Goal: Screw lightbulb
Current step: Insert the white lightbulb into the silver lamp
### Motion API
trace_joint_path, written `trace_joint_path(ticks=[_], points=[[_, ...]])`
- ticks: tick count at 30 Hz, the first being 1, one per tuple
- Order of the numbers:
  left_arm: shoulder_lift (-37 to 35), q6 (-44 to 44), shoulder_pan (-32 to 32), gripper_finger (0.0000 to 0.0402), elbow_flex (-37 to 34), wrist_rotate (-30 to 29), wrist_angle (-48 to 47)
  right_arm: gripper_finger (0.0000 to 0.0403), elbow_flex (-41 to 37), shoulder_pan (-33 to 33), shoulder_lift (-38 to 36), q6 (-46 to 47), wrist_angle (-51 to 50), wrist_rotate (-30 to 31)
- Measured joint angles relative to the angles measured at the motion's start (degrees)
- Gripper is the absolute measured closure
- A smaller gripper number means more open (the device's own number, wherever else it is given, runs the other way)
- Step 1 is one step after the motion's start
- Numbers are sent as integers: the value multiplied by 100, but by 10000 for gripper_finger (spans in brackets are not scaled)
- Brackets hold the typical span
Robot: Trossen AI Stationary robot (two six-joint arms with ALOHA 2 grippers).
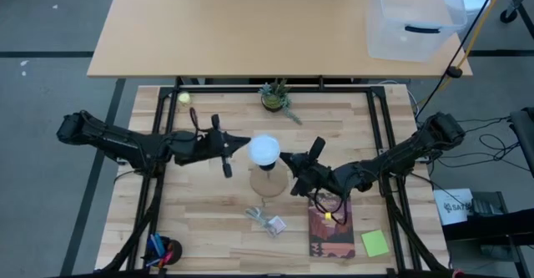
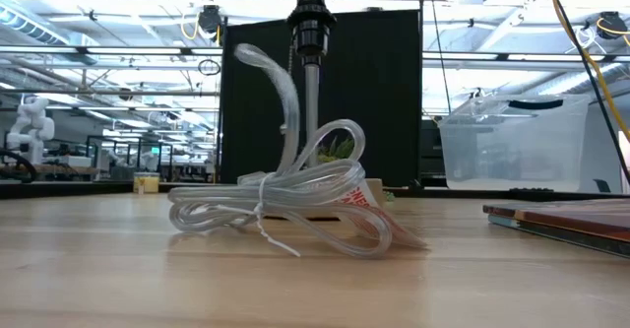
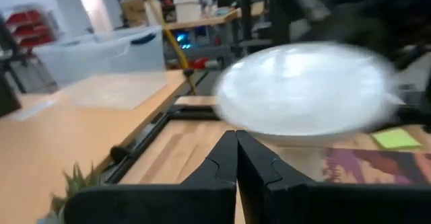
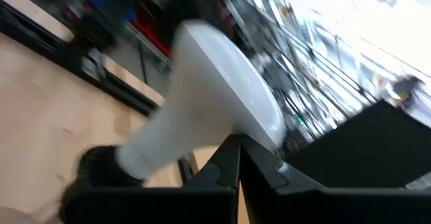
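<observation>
Standing upright in its socket (image 1: 269, 186) at table centre, the bulb (image 1: 265, 149) lies between two shut, empty claws: left gripper (image 1: 226, 147) just beside the globe, right gripper (image 1: 297, 171) slightly farther; axis vertical.

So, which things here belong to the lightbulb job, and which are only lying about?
For the job:
lightbulb
wooden disc with socket and coiled clear cord
left tool, shut
right tool, shut

Lying about:
small plant
book
green note
small yellow jar
</observation>
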Motion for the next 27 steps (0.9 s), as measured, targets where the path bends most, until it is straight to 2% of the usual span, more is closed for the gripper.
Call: trace_joint_path(ticks=[10, 17, 23, 27], points=[[-12, -215, 151, 401, -2, -190, -43, 403, 0, 236, 5, 358, -128, 24], [-271, 141, -128, 401, -2, -118, 23, 403, 0, 331, 5, 816, -550, 83], [-369, 284, -399, 401, -2, 636, -170, 403, 0, 308, 5, 1665, -1114, 85], [-225, 229, -413, 401, -2, 750, -457, 403, 0, 198, 5, 2416, -1545, 87]])
